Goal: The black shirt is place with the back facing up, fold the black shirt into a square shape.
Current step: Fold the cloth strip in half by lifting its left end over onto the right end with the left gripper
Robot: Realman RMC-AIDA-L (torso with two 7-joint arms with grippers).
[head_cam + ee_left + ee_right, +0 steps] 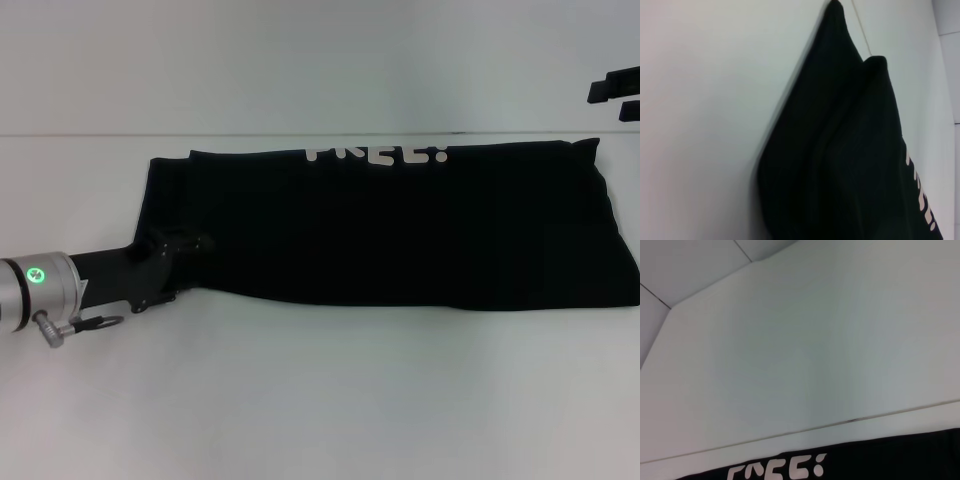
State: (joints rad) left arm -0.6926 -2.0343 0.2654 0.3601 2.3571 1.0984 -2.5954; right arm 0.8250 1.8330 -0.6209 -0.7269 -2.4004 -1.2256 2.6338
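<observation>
The black shirt (pixel 400 230) lies on the white bench (pixel 320 400) as a long flat band. It has already been folded the long way, so it is much wider than it is deep. White letters (pixel 375 154) peek out along its far edge, near the middle. In the right wrist view the same letters (pixel 776 471) show at the shirt's far edge, with bare bench beyond.

The left claw (pixel 170 262) is low on the bench at the shirt's left end, right at the near corner. It touches or sits over the cloth there. The claw is black on black cloth, but it is part open and not pinching the shirt. The left wrist view shows the shirt's (pixel 850 160) end from close up, with soft folds and a pointed corner sticking out.

The right claw (pixel 615 95) hangs up high, past the shirt's far right corner, well apart from the cloth. It is part open.

I think the step now is the short fold that turns the long band into a square. Next, the left claw needs a firm pinch on all the layers at the left end. Then it should lift a little and carry that end over toward the right end, laying it down flat with the edges lined up
</observation>
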